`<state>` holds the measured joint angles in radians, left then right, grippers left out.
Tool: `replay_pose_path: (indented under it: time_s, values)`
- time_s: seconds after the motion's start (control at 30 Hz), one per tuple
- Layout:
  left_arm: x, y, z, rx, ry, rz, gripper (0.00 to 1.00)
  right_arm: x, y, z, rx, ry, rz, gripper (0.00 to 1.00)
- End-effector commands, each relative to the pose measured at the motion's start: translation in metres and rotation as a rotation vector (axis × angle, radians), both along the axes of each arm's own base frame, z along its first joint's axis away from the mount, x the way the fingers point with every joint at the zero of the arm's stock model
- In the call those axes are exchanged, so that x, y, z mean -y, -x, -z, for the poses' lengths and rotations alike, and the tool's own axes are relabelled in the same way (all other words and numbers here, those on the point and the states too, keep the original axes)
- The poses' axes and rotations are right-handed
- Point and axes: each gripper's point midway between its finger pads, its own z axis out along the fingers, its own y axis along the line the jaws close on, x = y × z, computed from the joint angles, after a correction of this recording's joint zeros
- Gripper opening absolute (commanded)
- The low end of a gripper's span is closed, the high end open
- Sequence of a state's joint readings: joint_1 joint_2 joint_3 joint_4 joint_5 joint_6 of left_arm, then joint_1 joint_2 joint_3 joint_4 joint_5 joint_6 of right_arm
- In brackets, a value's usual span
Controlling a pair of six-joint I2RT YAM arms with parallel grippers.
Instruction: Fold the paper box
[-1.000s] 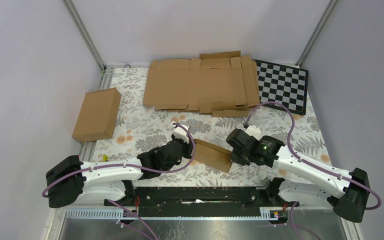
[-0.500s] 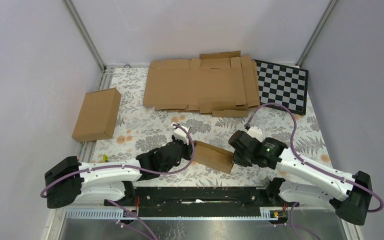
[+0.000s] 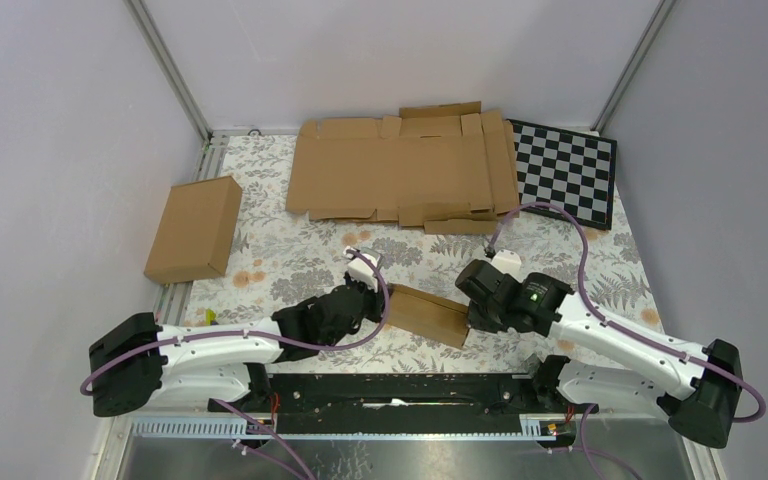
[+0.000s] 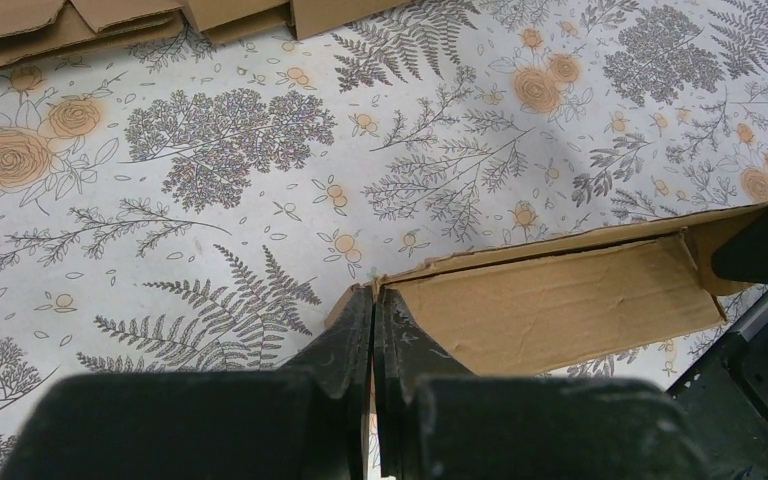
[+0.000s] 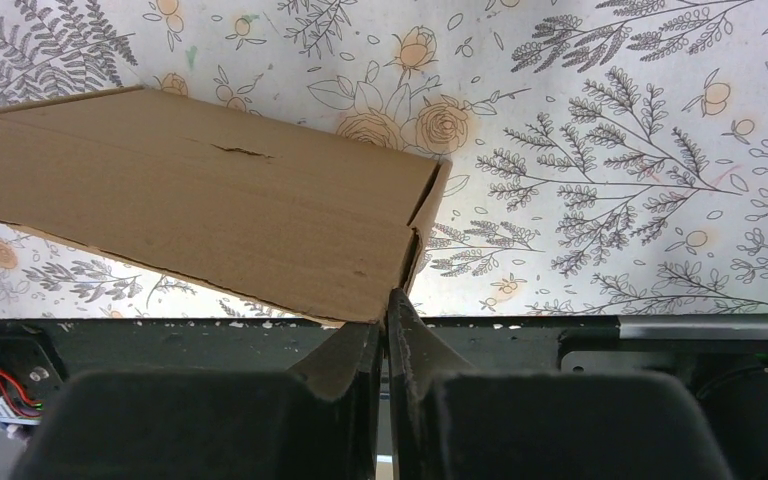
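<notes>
The left gripper (image 4: 373, 298) is closed, its tips pinching a corner edge of the box (image 4: 560, 300) at lower centre of its view. The right gripper (image 5: 390, 300) is closed too, nipping the end wall at the box's other end. In the top view the box sits at lower centre, between both wrists. It looks only part-formed, with walls raised and the inside still open. Tucking the tabs and closing the lid appear left. The sheets (image 3: 400, 170) and the carton (image 3: 193, 228) lie higher up.
</notes>
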<state>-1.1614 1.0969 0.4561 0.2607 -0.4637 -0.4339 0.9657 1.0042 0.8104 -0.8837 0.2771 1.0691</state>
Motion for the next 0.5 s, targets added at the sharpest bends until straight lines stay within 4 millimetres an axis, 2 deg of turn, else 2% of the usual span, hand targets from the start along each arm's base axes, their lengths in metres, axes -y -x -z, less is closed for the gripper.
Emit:
replay_pose_path:
  time_s: [0.0, 0.37, 0.47]
  values:
    - [-0.0048, 0.0027, 0.0095, -0.012, -0.025, 0.004, 0.00, 0.0233, 0.0029, -0.0003, -0.004, 0.124, -0.029, 0.06]
    - [-0.0061, 0.0061, 0.0188, -0.035, -0.015, -0.001, 0.00, 0.0244, 0.0010, 0.0002, 0.002, 0.156, -0.077, 0.06]
    - [-0.0069, 0.0055, 0.0191, -0.033, -0.027, -0.003, 0.00, 0.0233, -0.0012, -0.0055, 0.014, 0.164, -0.108, 0.06]
